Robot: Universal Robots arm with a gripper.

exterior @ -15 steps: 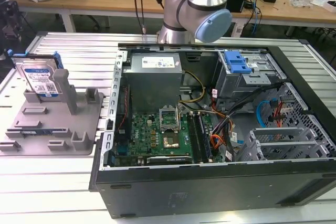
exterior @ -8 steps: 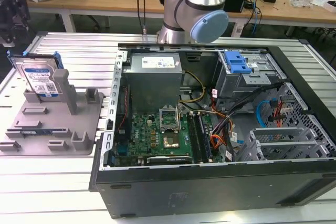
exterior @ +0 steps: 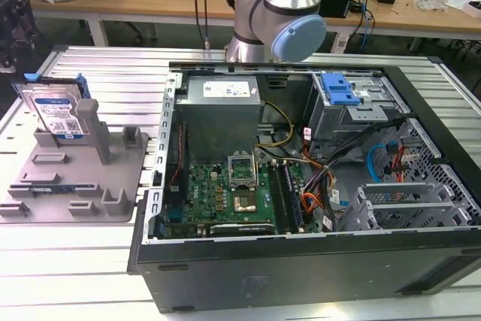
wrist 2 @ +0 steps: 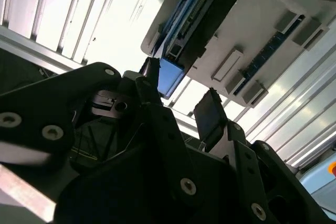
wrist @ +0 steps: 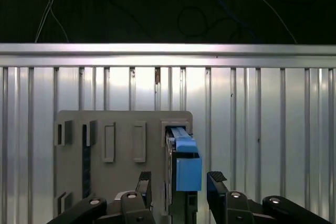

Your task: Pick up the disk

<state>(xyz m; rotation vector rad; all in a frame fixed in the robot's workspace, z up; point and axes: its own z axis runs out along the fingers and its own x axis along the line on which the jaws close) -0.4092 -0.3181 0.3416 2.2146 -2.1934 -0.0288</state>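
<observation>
The disk (exterior: 56, 110) stands on edge in a slot of the grey fixture plate (exterior: 75, 178) at the exterior view's left, its white-and-blue label facing out and blue rails along its edges. In the first wrist view I look down on the disk's (wrist: 184, 150) thin blue-railed top edge, and my gripper (wrist: 180, 181) is open with one dark finger on each side of it, apart from it. In the second wrist view the open gripper (wrist 2: 181, 98) points toward the disk's (wrist 2: 194, 14) edge in the fixture plate (wrist 2: 262, 19). Nothing is held.
An open computer case (exterior: 301, 178) with motherboard, cables and a bright blue latch (exterior: 338, 89) takes up the middle and the exterior view's right. Upright grey posts (exterior: 94, 122) of the fixture stand right beside the disk. The ribbed metal table (wrist: 262, 103) lies all around.
</observation>
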